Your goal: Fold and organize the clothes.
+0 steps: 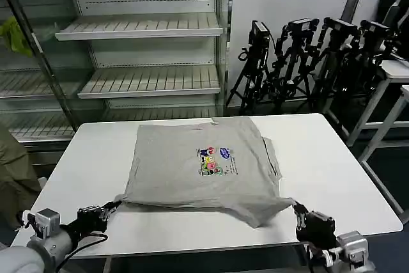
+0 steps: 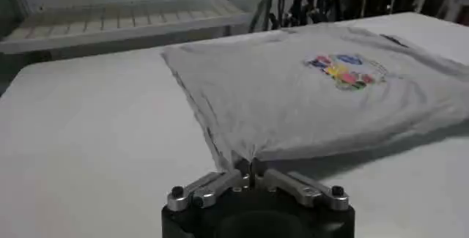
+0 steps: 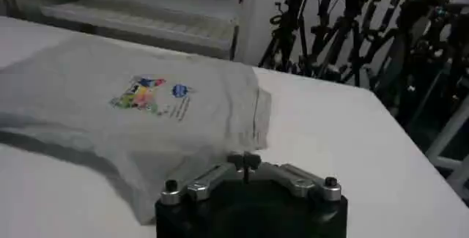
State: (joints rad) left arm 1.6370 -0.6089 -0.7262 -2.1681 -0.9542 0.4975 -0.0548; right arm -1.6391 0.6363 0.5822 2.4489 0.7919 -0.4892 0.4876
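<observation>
You face a white table (image 1: 83, 164); shelving (image 1: 140, 27) at 11 o'clock, tripods (image 1: 307, 55) at 1. Left gripper (image 1: 110, 208) and right gripper (image 1: 296, 210) each pinch the grey T-shirt (image 1: 185, 171).

Lab: bare shelving (image 1: 150, 27), camera tripods (image 1: 307, 55).

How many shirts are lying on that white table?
1 that I can tell: a grey shirt with a colourful chest print, spread mid-table, its near corners at the left pincer and right pincer. Another could hide beneath.

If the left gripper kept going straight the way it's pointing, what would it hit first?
The left gripper, shut on the near corner of the grey T-shirt, would likely push straight into that shirt's body on the white table.
</observation>
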